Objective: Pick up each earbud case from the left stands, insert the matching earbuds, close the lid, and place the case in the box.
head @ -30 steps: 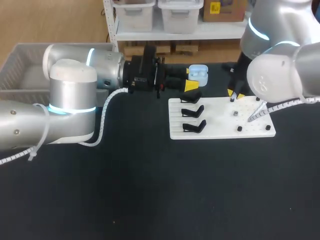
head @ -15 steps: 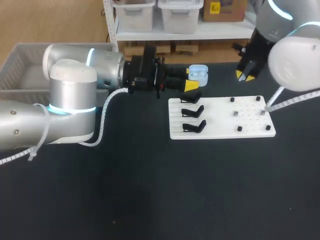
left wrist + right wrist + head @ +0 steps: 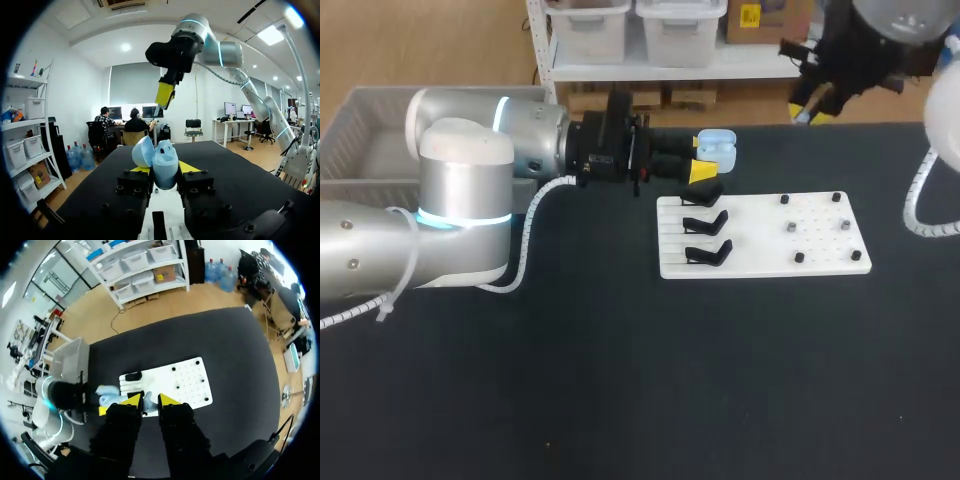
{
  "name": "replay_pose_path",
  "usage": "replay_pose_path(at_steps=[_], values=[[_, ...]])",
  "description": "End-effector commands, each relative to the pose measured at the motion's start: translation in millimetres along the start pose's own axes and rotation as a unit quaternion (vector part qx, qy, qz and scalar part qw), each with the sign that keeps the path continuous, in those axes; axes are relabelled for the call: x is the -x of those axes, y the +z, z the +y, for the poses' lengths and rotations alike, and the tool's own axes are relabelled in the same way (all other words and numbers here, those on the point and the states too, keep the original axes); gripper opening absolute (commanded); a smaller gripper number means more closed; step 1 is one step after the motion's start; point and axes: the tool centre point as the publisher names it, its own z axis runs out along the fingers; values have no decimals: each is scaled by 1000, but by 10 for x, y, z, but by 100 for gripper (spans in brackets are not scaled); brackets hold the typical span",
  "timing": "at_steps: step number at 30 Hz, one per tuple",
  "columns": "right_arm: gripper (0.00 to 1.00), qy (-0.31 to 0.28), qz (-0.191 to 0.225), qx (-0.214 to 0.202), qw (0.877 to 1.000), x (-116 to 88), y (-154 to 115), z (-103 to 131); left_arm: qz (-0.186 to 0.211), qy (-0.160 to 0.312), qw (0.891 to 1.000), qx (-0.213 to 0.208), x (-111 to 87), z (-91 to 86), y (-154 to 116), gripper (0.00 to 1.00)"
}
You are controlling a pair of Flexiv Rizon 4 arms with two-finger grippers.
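The left pincer [image 3: 164, 169] clamps the open earbud case [image 3: 716, 147] at upper middle of the head view. The right pincer [image 3: 813, 110] hangs toward upper right, with the case lower-left of it. It grips a small pale item.

Earbud case [image 3: 159, 159]: pale blue plastic, with a smooth, glossy shell.
Left gripper [image 3: 159, 171]: yellow tips are flat and matt; the black body is matt and looks like metal.
Left arm [image 3: 470, 160]: silvery shell, smooth with a satin sheen.
Cable sleeve [image 3: 527, 240]: white ribbed plastic.
Board [image 3: 820, 262]: white, smooth and low-gloss; looks like plastic.
Stands [image 3: 707, 253]: black with a slight sheen; look like plastic.
Table [image 3: 620, 380]: black matt covering, faintly speckled.
Box [image 3: 360, 110]: grey plastic with a dull finish.
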Motion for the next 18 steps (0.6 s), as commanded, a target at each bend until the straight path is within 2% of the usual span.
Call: replay_pose_path(at_steps=[1,7,12,18], values=[[0,-28,-11,-7,1000,-158,-377,185,0,0,1000,0,-3,2,0,0],[0,-77,1,-16,997,-300,-308,432,0,0,1000,0,-3,2,0,0],[0,-104,20,-22,994,-409,-139,539,0,0,1000,0,-3,2,0,0],[0,-139,36,-13,990,-503,-79,679,0,0,1000,0,-3,2,0,0]])
